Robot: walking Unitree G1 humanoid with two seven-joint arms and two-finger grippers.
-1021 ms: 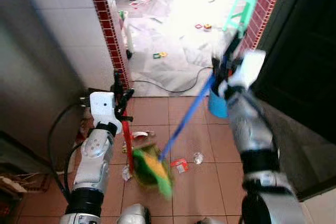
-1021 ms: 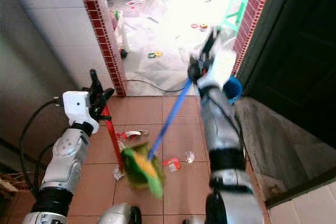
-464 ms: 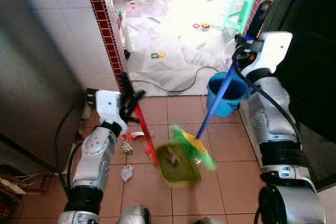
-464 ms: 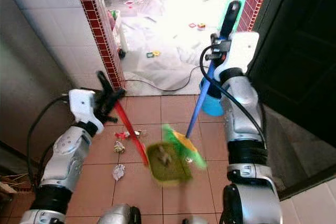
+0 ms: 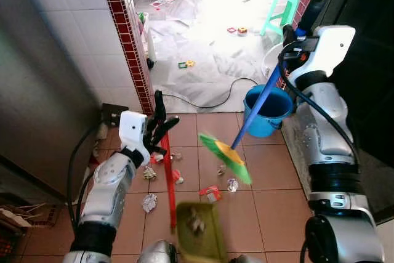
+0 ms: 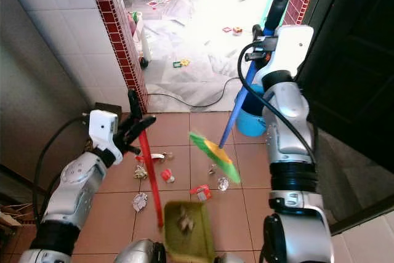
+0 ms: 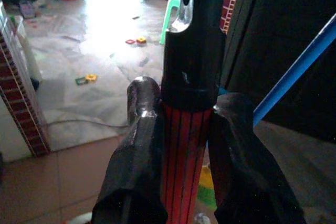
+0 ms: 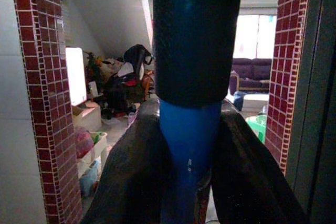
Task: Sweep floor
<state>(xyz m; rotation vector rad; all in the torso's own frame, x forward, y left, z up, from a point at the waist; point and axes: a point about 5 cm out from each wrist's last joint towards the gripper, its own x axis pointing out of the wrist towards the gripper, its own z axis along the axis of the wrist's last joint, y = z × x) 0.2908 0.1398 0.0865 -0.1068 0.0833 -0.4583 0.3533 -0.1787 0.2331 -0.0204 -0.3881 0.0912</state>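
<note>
My left gripper (image 5: 159,122) is shut on the red handle (image 5: 167,173) of a green dustpan (image 5: 200,238). The pan sits low at the near edge with a crumpled scrap in it. In the left wrist view both fingers (image 7: 137,145) clamp that red handle (image 7: 184,156) below its black cap. My right gripper (image 5: 297,36) is shut on the top of the broom's blue handle (image 5: 255,106). The green and yellow broom head (image 5: 226,155) hangs blurred above the tiles. Litter lies on the floor: paper balls (image 5: 148,202), a red wrapper (image 5: 210,194), a clear scrap (image 5: 232,184).
A blue bucket (image 5: 268,110) stands by the doorway beside my right arm. A red-tiled pillar (image 5: 132,47) and a white wall close the left side, a dark door (image 5: 369,60) the right. A black cable (image 5: 203,104) crosses the threshold. A green stool (image 5: 283,7) stands beyond.
The dustpan has swung back toward me, its red handle now nearly upright. The broom head has lifted off the pan and moved away to the right.
</note>
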